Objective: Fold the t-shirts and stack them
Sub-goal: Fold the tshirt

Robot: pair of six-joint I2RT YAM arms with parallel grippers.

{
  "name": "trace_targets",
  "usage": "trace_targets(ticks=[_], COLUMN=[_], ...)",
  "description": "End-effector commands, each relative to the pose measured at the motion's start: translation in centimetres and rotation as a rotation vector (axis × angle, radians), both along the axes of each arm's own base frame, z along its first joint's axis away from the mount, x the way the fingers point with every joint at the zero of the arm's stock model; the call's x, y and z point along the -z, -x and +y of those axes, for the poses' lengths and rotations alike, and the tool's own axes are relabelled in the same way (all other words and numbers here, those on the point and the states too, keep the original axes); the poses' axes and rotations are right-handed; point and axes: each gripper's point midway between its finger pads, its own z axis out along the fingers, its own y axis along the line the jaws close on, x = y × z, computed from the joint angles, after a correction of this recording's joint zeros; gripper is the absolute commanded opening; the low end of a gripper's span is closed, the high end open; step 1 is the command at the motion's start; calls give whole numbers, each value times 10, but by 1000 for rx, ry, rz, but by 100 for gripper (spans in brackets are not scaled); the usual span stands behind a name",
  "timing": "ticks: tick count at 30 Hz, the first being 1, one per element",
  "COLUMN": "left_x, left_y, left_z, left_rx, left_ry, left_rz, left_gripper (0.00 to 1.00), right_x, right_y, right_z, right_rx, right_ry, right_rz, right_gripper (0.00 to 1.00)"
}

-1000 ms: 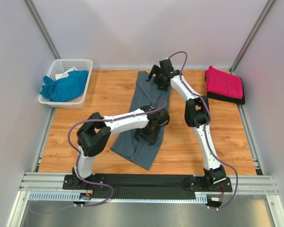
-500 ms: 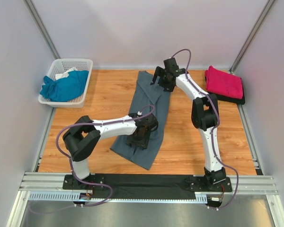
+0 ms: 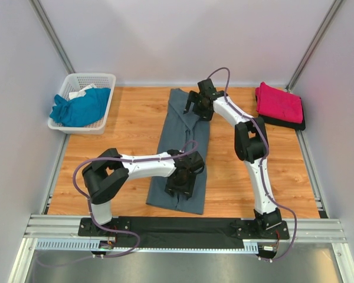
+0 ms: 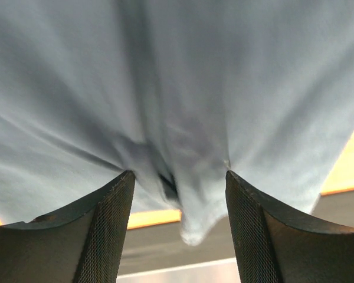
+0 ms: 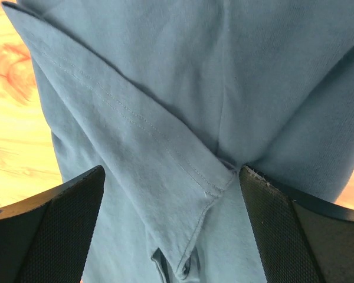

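- The left pincer (image 4: pixel 177 177) points down onto the near end of the slate-grey t-shirt (image 3: pixel 183 132). Its fingers (image 4: pixel 103 227) stand apart with a bunched ridge of the cloth between them. Whether they pinch that ridge I cannot tell.
- The right pincer (image 5: pixel 171 174) is released, its jaws spread wide. It sits astride a stitched hem fold at the far end of the same shirt.
- The grey t-shirt lies as a long narrow strip down the middle of the desk (image 3: pixel 124 118). It runs from the far edge toward the near edge, with one pincer at each end.
- The left arm bends low across from the left, and the right arm stretches far over the desk.
- The magenta-pink t-shirt (image 3: pixel 279 103) lies folded at the far right corner, well apart from the grey one. It rests on a black folded cloth (image 3: pixel 283 124) whose edge shows along its near side.
- The teal-blue t-shirt (image 3: pixel 79 109) lies crumpled in the white basket (image 3: pixel 94 76) at the far left corner. Something white (image 3: pixel 82 92) lies just behind it.
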Motion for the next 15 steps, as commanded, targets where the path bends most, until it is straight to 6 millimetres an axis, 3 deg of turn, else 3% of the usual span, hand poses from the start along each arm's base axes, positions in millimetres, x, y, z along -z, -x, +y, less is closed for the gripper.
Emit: trace_targets(ticks=[1,5,9,10,11,15], left_x=[-13,-10,-21,-21,-22,-38], left_y=[16,13,4,3,0,-11], left_z=[-22,-24,-34,-34,-33,-30], left_rx=[14,32,70,75,75,77], left_ry=[39,28,43,33,22,-3], left_rz=[46,39,8,5,-3,-51], left_gripper=[70,68,66,66,66,66], right_x=[2,0,1,-6,1,-2], right_y=[-17,-18,-21,-26,-25,-30], right_z=[6,11,24,28,31,44], right_rx=[10,-5,-25,-30,-36,-65], right_ry=[4,-11,-43,-53,-56,-85], right_rz=[-52,-63,-76,-93,-79,-92], right_gripper=[97,97,97,97,97,97])
